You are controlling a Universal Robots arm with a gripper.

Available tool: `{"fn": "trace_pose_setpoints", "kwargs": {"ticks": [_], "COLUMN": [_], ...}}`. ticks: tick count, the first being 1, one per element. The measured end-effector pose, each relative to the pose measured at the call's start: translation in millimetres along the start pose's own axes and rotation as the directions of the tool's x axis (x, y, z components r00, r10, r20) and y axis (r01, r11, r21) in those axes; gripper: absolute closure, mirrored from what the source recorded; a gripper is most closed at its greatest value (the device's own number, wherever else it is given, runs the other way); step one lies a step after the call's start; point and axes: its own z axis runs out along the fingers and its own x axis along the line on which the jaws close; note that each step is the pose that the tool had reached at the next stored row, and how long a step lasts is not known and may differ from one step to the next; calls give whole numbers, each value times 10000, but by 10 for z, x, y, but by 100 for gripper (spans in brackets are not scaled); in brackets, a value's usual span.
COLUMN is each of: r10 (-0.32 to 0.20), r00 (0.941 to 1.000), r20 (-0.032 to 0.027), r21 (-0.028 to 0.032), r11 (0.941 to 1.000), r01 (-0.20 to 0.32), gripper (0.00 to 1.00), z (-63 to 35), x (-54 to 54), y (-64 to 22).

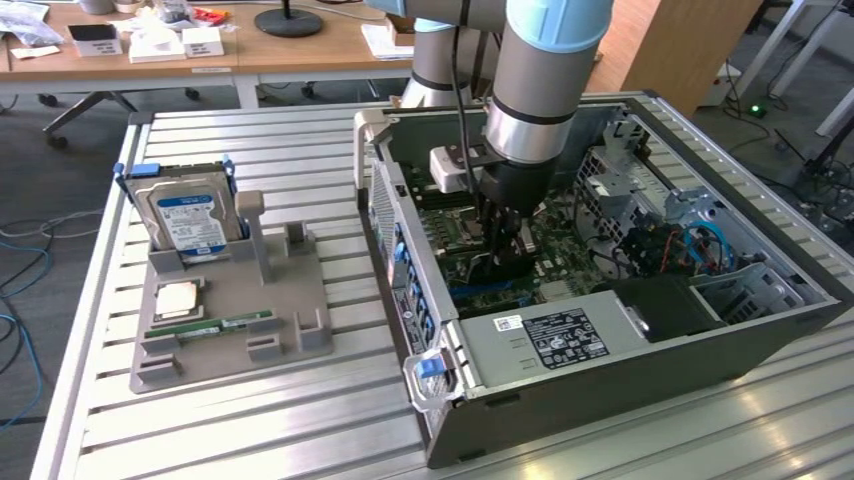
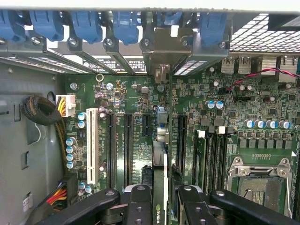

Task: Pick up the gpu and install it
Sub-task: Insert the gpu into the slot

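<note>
The gpu (image 2: 159, 183) shows edge-on in the wrist view, a thin card with an NVIDIA mark, standing upright over the motherboard (image 2: 126, 98) between its black slots. Its silver end bracket (image 2: 164, 49) sits against the case's rear slot openings, below the blue clips. My gripper (image 2: 164, 199) is shut on the card's upper edge, one black finger (image 2: 140, 206) on each side. In the exterior view my gripper (image 1: 505, 250) reaches straight down into the open computer case (image 1: 601, 390), and the card below it is mostly hidden by the fingers.
A grey holder (image 1: 287, 300) on the slatted table carries a hard drive (image 1: 187, 215), a RAM stick (image 1: 214, 325) and a CPU (image 1: 180, 298). Inside the case are the power supply (image 1: 561, 335), a white slot (image 2: 92, 145), the CPU socket (image 2: 255, 180) and cable bundles (image 2: 42, 110).
</note>
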Motion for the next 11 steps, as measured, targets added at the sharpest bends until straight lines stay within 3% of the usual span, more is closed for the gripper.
{"fn": "trace_pose_setpoints", "kwargs": {"ticks": [11], "r10": [0], "r00": [10000], "r20": [0], "r21": [0], "r11": [10000], "r01": [0], "gripper": [74], "z": [0], "x": [0], "y": [0]}}
